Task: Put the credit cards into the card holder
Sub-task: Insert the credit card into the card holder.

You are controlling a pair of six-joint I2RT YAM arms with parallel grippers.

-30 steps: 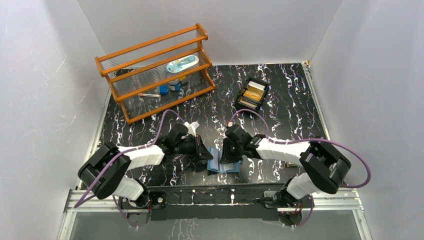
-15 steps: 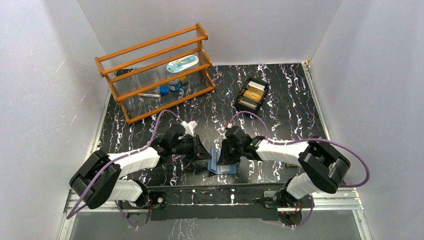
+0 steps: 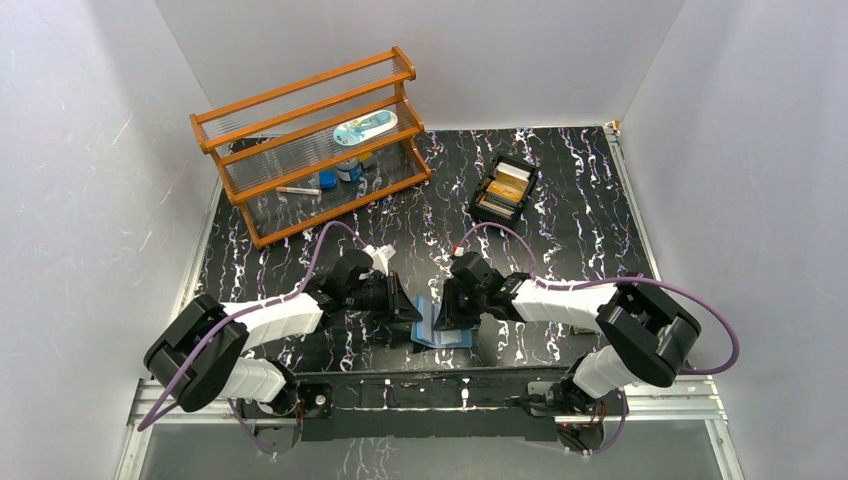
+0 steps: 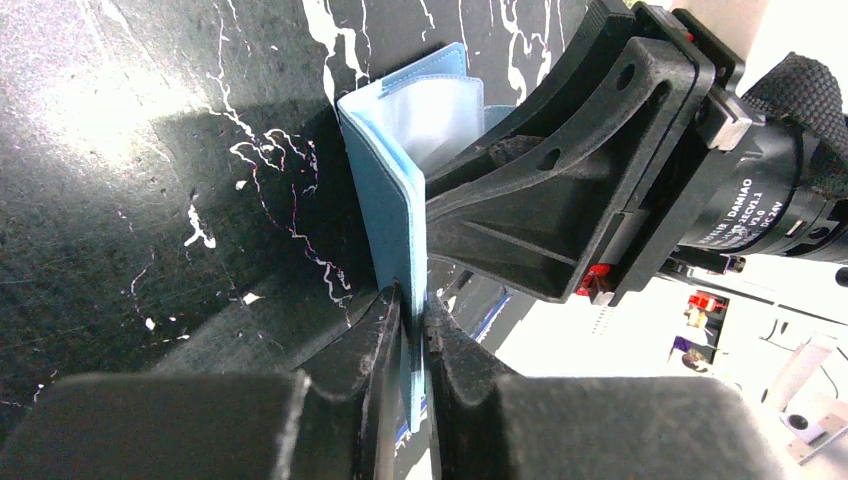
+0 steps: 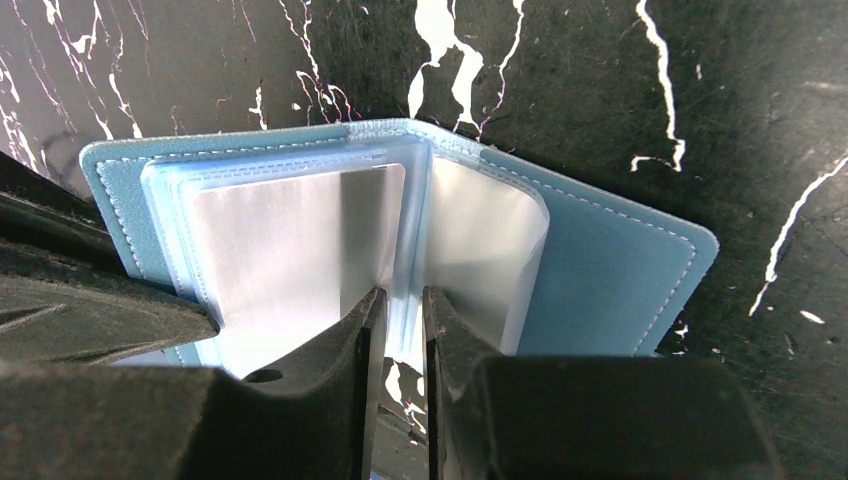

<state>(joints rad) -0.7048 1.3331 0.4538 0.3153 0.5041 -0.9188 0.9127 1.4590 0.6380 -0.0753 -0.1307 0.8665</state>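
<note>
My left gripper (image 4: 410,335) pinches the cover of the card holder (image 5: 620,260), right gripper (image 5: 397,325) its clear sleeve (image 5: 485,245) (credit cards (image 3: 509,179) lie toward the far-right corner, nearer that arm)

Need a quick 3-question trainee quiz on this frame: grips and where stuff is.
1. True or false: the left gripper is shut on the cover of the card holder.
2. The right gripper has its fingers pinching: A) the holder's clear inner sleeves, B) the table edge, C) nothing.
3. Where are the credit cards now?

Key: 1 true. 2 A. 3 In the black tray at the far side of the table, away from both arms.
</note>
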